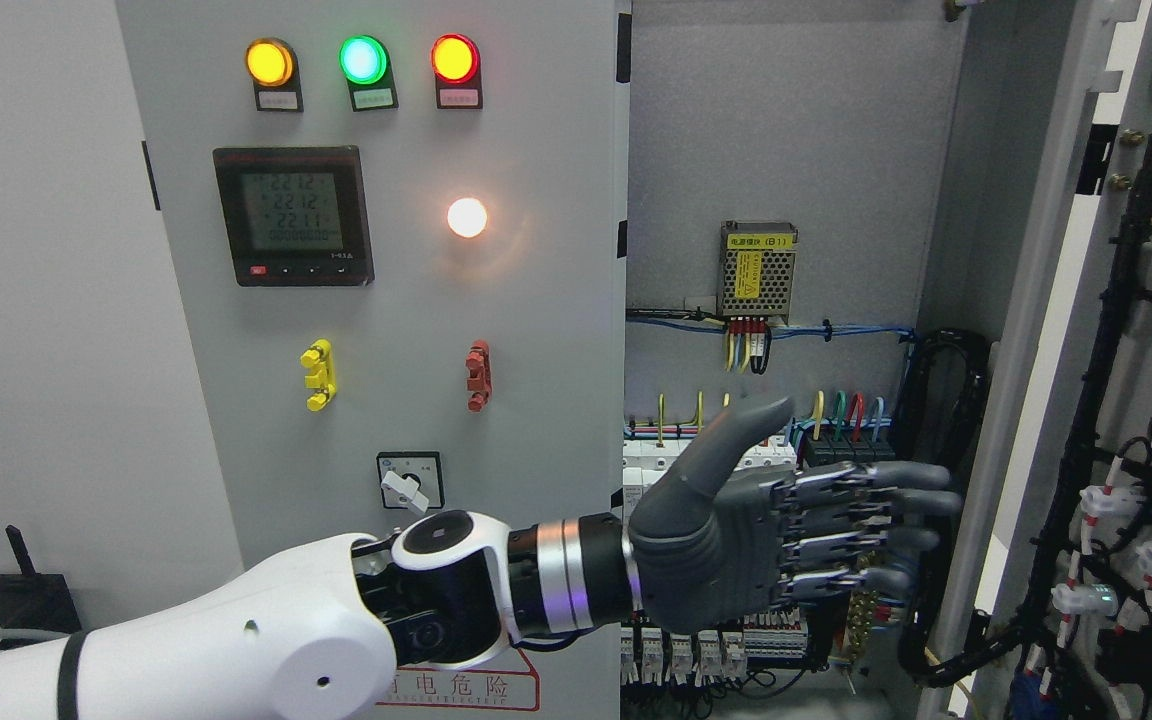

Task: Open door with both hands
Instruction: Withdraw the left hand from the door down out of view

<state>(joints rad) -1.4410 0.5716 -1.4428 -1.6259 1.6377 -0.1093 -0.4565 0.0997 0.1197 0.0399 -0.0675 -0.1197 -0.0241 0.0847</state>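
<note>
Grey cabinet door [1036, 330] at the right, swung wide open, wiring harness on its inner face

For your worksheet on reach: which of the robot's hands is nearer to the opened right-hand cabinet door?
Left. The left hand is stretched out flat, fingers pointing at the right-hand door, just short of its edge. The right hand is not in view.

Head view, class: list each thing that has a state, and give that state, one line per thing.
Right cabinet door: swung open, wiring exposed.
Left cabinet door: closed.
Three indicator lamps: lit.
White lamp: lit.
Meter display: on.
Left hand: open, fingers extended, holding nothing.
</note>
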